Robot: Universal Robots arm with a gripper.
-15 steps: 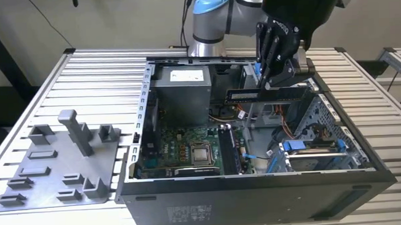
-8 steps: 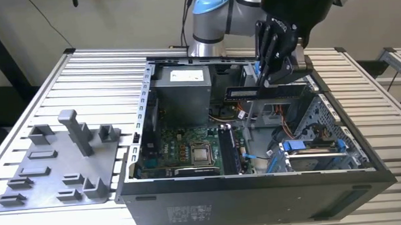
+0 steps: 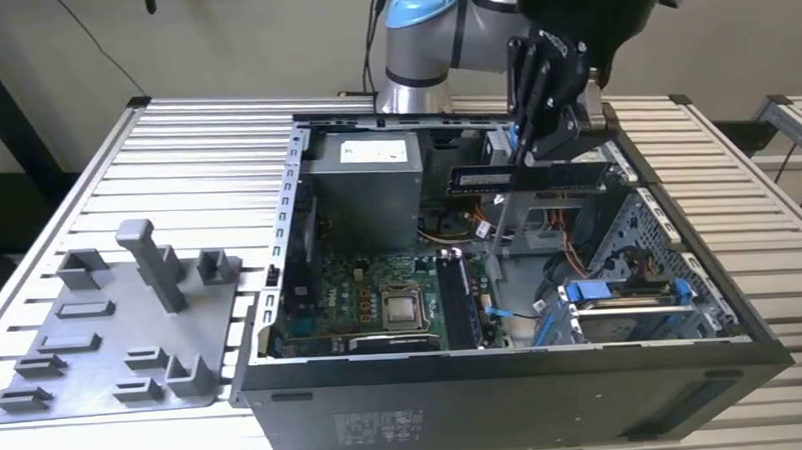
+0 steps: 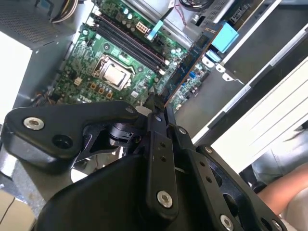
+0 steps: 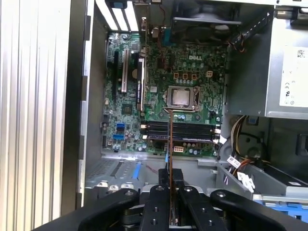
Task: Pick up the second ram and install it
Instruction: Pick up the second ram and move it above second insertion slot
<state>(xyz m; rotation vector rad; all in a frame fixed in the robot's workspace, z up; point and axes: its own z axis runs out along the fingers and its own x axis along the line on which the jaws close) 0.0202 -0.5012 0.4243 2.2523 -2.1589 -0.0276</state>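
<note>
Dark green board with black chips, the second ram hung level above the open case. It was pinched in the pincer, at about twelve o'clock from the motherboard's black slots in the exterior view. Held so narrowly, it could have pivoted. Any skew at a slot risked jamming, or clipping the grey power supply at its nine o'clock.

We see the gripper in matt black, set with bright metal screws. Between its fingers the second ram is a dark, faintly glossy board. Beyond those fingers the motherboard shines lacquered green around a brushed-metal processor lid; the case is dull dark-grey sheet metal.
</note>
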